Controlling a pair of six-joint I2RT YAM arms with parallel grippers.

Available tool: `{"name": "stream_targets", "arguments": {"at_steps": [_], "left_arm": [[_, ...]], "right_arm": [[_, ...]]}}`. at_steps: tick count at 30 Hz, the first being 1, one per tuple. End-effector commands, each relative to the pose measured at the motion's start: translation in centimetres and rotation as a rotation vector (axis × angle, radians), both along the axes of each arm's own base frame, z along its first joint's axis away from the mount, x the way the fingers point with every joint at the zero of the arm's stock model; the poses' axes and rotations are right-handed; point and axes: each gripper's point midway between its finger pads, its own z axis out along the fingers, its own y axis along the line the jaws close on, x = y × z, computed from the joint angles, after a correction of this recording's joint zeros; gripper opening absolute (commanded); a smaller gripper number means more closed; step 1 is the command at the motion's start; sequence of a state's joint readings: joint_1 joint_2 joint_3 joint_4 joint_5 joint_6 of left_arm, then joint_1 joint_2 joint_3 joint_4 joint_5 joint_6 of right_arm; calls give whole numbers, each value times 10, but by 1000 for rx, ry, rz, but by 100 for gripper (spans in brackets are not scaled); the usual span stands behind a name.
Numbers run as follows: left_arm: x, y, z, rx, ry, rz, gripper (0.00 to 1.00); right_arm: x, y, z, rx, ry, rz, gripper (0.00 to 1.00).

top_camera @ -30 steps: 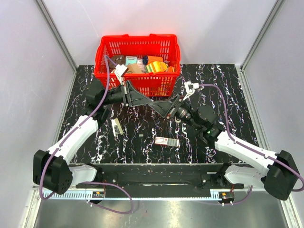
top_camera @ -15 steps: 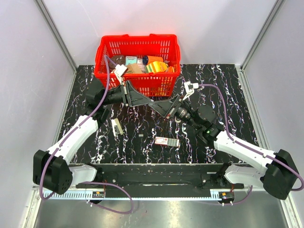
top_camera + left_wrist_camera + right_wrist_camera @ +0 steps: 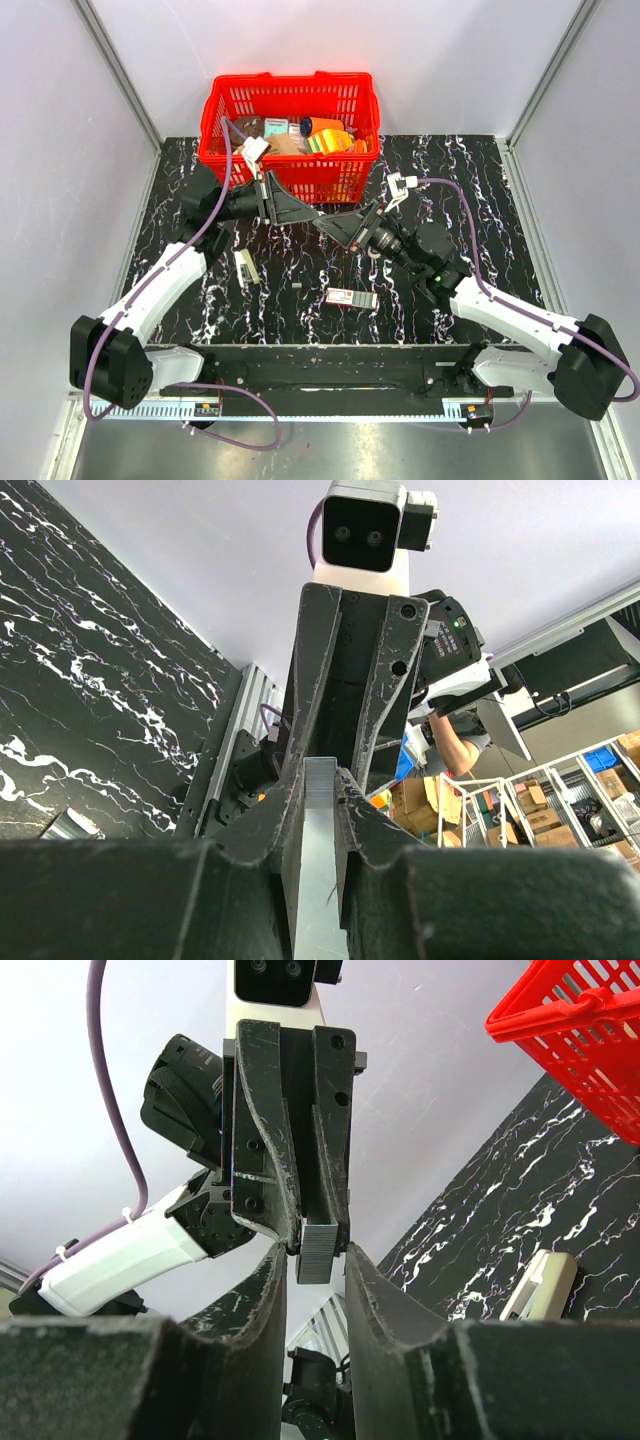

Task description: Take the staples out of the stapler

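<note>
My left gripper (image 3: 310, 216) is shut on a silvery strip of staples (image 3: 318, 860) and holds it above the middle of the table. The strip's end sticks out past the fingertips (image 3: 290, 800). My right gripper (image 3: 332, 226) meets it tip to tip. In the right wrist view its jaws (image 3: 311, 1255) stand open on either side of the strip's end (image 3: 318, 1250), with a small gap on each side. The stapler (image 3: 245, 268) lies on the table below the left arm, and also shows in the right wrist view (image 3: 540, 1285).
A red basket (image 3: 290, 170) with several items stands at the back of the black marbled table. A small white-and-red labelled box (image 3: 351, 297) lies near the front centre. A tiny loose piece (image 3: 297, 287) lies left of it.
</note>
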State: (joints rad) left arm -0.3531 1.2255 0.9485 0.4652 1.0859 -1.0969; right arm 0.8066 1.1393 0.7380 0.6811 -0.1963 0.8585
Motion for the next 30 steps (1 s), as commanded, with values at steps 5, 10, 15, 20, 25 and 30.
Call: {"name": "stream_targets", "arguments": {"at_steps": [5, 10, 15, 20, 25, 30], "left_arm": [[-10, 5, 33, -44, -122, -2, 6], [-9, 6, 32, -43, -119, 0, 6], [-10, 6, 35, -48, -126, 1, 6], [-11, 7, 36, -48, -128, 2, 6], [-11, 7, 38, -50, -132, 1, 6], [-10, 7, 34, -46, -125, 3, 6]], "right_arm": [[-5, -2, 6, 22, -19, 22, 35], [-5, -2, 5, 22, -20, 22, 36], [-4, 0, -3, 16, 2, 28, 36], [-4, -1, -7, 18, 8, 24, 36], [-4, -1, -7, 16, 9, 22, 36], [-4, -2, -3, 25, 1, 19, 36]]}}
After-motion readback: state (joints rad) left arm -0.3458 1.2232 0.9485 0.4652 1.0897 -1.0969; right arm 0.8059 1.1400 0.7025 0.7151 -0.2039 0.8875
